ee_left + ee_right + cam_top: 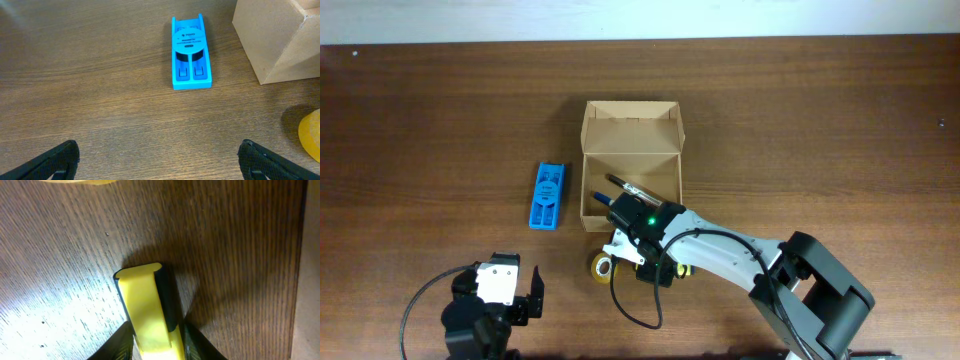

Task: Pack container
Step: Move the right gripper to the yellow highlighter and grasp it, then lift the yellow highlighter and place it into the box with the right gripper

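Fingers [121, 341] of the R gripper [156, 342]: closing in on a yellow/black bar-shaped item [150, 300], one finger beside each long side. From the R wrist cam I see them still closing. The item is seen against the wood table [440, 120] with its shadow right next to it; I cannot tell whether it is lifted or resting.

L gripper [159, 162]: jaws fully apart, nothing between them. It hovers low at the near-left of the table and faces the blue plastic piece [190, 52], well apart from it.

Container [630, 128]: tan cardboard box, mid-table, flap lid hinged back on the far side, interior exposed. A dark pen-like item [625, 188] lies diagonally inside, and a dark/blue obj sits at the near-left inner corner; I cannot ID it.

R arm reaches in from the near-right, and its wrist sits just in front of the container's near wall.

Yellow tape roll [603, 267]: on the table just left of the R wrist, near the container's near-left corner.

Blue plastic piece: flat on the table, left of the container, not touching it.
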`<action>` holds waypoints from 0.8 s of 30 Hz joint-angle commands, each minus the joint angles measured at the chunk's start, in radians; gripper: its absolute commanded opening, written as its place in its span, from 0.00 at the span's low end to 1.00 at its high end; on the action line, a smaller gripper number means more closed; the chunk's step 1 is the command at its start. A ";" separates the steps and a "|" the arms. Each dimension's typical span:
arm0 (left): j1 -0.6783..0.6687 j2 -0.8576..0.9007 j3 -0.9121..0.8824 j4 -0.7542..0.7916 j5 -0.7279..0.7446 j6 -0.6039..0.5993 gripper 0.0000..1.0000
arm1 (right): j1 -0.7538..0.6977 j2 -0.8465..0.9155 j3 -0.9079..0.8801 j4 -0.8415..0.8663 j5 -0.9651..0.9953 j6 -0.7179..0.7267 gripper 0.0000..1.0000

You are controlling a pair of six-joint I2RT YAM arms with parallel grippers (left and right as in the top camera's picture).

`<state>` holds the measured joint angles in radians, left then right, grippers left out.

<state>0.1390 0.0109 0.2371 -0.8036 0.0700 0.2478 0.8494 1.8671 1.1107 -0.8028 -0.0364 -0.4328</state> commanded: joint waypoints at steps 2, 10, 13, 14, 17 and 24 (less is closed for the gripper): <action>0.006 -0.006 -0.007 0.000 -0.007 0.019 1.00 | 0.003 0.008 -0.019 -0.008 -0.087 0.023 0.30; 0.006 -0.006 -0.007 0.000 -0.007 0.019 1.00 | 0.044 0.005 -0.018 -0.030 -0.122 0.080 0.22; 0.006 -0.006 -0.007 0.000 -0.007 0.019 1.00 | 0.072 0.005 -0.018 -0.030 -0.122 0.089 0.18; 0.006 -0.006 -0.007 0.000 -0.007 0.019 0.99 | 0.082 0.006 -0.018 -0.029 -0.122 0.095 0.17; 0.006 -0.006 -0.007 0.000 -0.007 0.019 1.00 | 0.106 0.005 -0.018 -0.027 -0.122 0.103 0.11; 0.006 -0.006 -0.007 0.000 -0.007 0.019 1.00 | 0.114 -0.013 0.014 -0.055 -0.122 0.162 0.10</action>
<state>0.1390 0.0109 0.2371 -0.8036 0.0696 0.2474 0.9512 1.8652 1.1122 -0.8371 -0.1177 -0.3080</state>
